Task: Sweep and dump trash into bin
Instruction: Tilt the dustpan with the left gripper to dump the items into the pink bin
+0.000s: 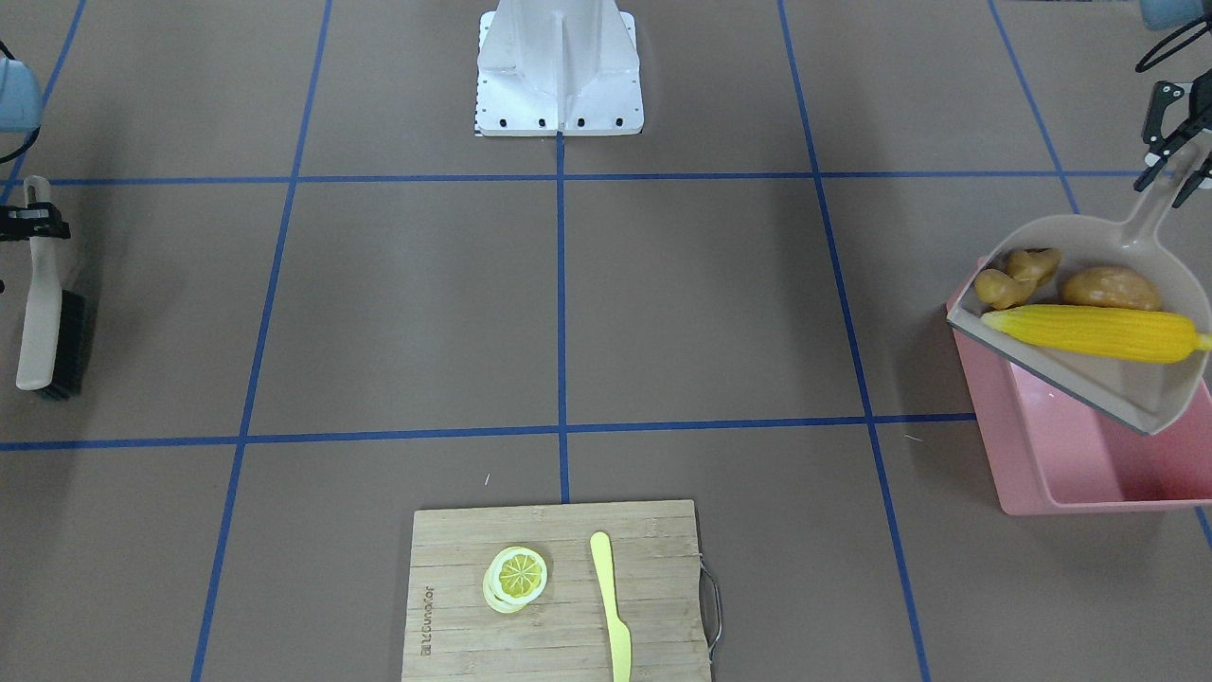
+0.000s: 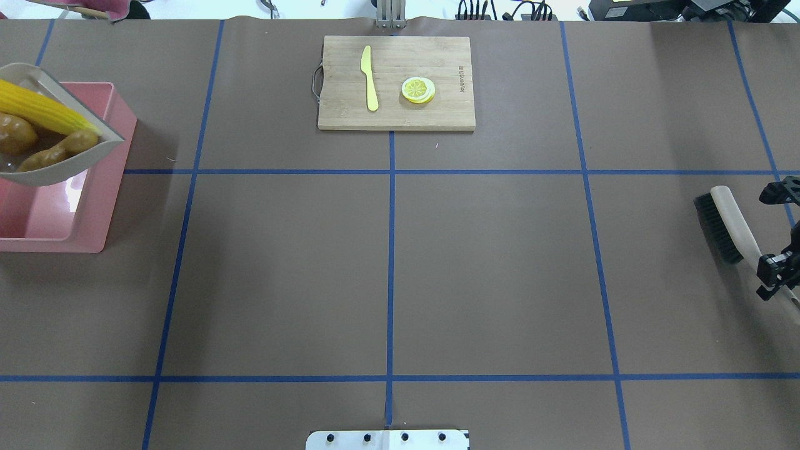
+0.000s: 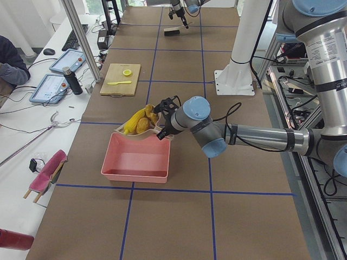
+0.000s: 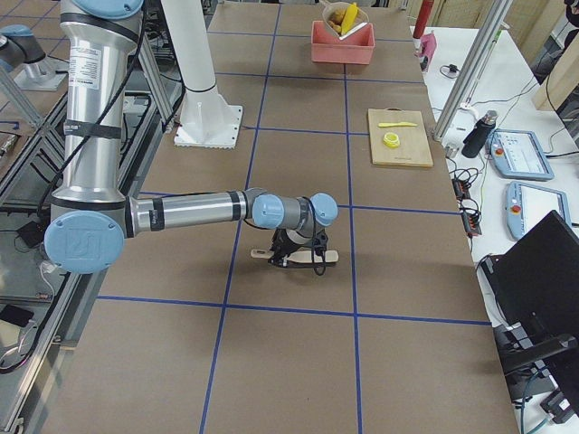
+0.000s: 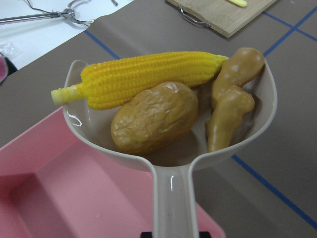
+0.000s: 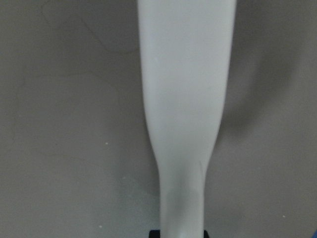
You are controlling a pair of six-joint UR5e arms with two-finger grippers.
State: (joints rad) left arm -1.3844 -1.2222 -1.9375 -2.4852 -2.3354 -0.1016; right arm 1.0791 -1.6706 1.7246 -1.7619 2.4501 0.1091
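Observation:
My left gripper [image 1: 1174, 163] is shut on the handle of the beige dustpan [image 1: 1127, 388], which hangs tilted over the pink bin [image 1: 1070, 455]. In the pan lie the yellow corn cob [image 1: 1089, 332], the brown potato [image 1: 1110, 288] and the tan ginger root [image 1: 1015, 277]. The left wrist view shows the corn [image 5: 148, 77], potato [image 5: 154, 116] and ginger [image 5: 230, 99] in the pan above the bin [image 5: 59, 198], whose visible inside is bare. My right gripper [image 1: 33, 225] is shut on the handle of a brush [image 1: 47, 322] lying at the opposite end of the table.
A wooden cutting board [image 1: 454, 587] at the table's far edge from the robot carries a lemon slice [image 1: 518, 574] and a pale yellow knife [image 1: 611, 606]. The robot's white base [image 1: 559, 66] stands at the middle of the robot's side.

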